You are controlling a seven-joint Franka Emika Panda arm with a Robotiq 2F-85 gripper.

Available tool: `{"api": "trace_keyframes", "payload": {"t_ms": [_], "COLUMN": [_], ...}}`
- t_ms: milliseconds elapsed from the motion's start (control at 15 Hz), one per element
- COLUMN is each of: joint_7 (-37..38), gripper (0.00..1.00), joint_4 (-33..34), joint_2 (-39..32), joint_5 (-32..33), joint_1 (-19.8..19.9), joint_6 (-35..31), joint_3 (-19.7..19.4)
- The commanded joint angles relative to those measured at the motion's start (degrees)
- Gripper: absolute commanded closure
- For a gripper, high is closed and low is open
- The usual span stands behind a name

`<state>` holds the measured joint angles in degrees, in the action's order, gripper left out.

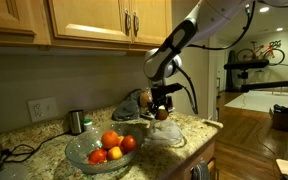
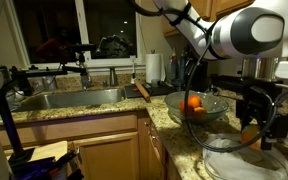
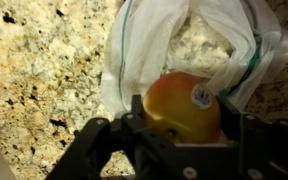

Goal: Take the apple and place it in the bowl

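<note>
The gripper (image 3: pixel 184 122) is pinching the apple (image 3: pixel 182 104). In the wrist view its two dark fingers (image 3: pixel 136 118) press on either side of the fruit. The apple is yellow-orange with a red blush and carries a small white sticker (image 3: pixel 201 95) on its upper right.

Behind the apple a crumpled white plastic bag (image 3: pixel 189 40) lies on the speckled granite bench (image 3: pixel 34 80). I cannot tell whether the apple is touching the bag or hanging just clear of it.

In an exterior view the gripper (image 1: pixel 162 108) points down with the apple (image 1: pixel 162 114) at its tip, near the bench's end edge where the granite stops. The bag (image 1: pixel 170 136) lies directly beneath it. The glass bowl (image 1: pixel 73 150) stands near the front edge of the bench, apart from the gripper. It holds several orange and red fruits (image 1: pixel 110 140). A metal cup (image 1: pixel 76 121) stands near the back edge, close to the wall.

In an exterior view from the opposite end, the gripper (image 2: pixel 254 125) hangs over the near end of the bench with the apple (image 2: pixel 250 133) showing as an orange patch between the fingers. The bowl (image 2: pixel 216 106) stands farther along the bench with an orange fruit (image 2: pixel 193 102) visible in it. The sink (image 2: pixel 69 98) lies beyond the bowl.
</note>
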<state>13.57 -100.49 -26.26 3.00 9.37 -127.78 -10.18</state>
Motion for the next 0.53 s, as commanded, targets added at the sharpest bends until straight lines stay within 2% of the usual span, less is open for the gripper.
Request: {"api": "trace_keyframes", "payload": {"t_ms": [0, 467], "joint_7": [-1.4, -8.5], "gripper": [0.53, 0.53], "joint_4": [-7.7, -12.2], "joint_2": [6.6, 12.0], "joint_5": [-0.3, -4.3], "joint_1": [-0.5, -0.3], "joint_6": [-3.0, -5.1], "joint_3": [0.0, 2.7]}}
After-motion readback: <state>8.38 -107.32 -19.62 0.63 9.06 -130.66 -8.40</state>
